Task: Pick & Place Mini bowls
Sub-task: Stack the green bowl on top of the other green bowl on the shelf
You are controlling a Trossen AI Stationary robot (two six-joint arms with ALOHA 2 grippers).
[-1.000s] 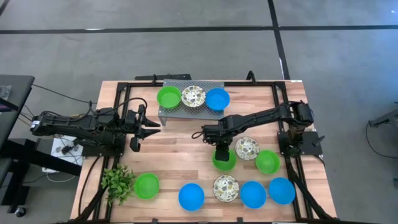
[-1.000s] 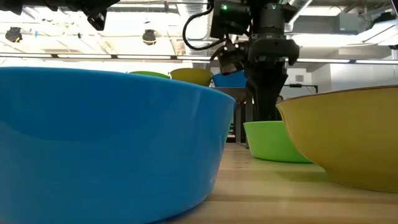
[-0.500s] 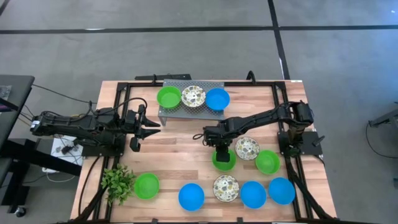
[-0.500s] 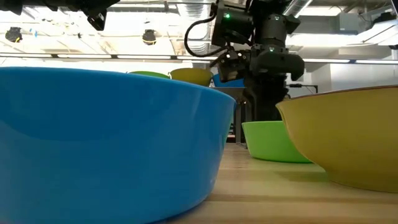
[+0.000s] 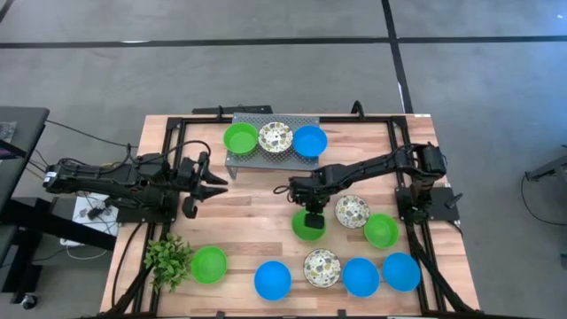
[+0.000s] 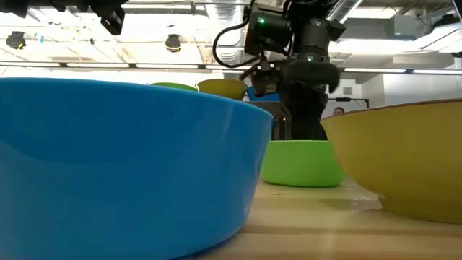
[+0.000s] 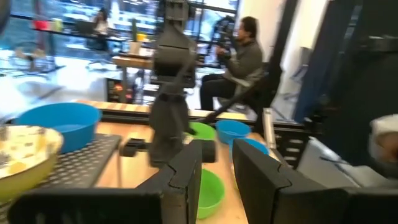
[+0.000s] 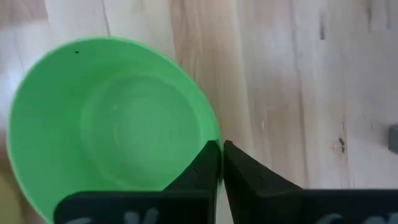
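The right gripper (image 5: 311,213) hangs over the middle of the wooden desk (image 5: 257,213), its jaws clamped on the rim of a green mini bowl (image 5: 307,226); in the right wrist view the two dark fingers (image 8: 208,168) stand almost together with the thin green wall of that bowl (image 8: 112,124) pinched between them, one inside the rim and one outside, so that the bowl lies to one side of the jaws with its hollow open to the camera. The low view shows this bowl (image 6: 302,163) under the dark gripper (image 6: 303,123), but whether it touches the wood cannot be told there. Just beside it lie a floral white bowl (image 5: 352,211) and another green bowl (image 5: 381,230). Along the near edge stand a green bowl (image 5: 209,264), a blue bowl (image 5: 272,280), a floral bowl (image 5: 322,268) and two more blue bowls (image 5: 361,276) (image 5: 401,272), with a small leafy plant (image 5: 167,259) at the corner. On a perforated metal shelf (image 5: 244,163) at the far side sit a green (image 5: 240,138), a floral (image 5: 275,137) and a blue bowl (image 5: 309,141). The left gripper (image 5: 211,183) waits at the left of the desk, well apart from the bowls, with its jaws apart.
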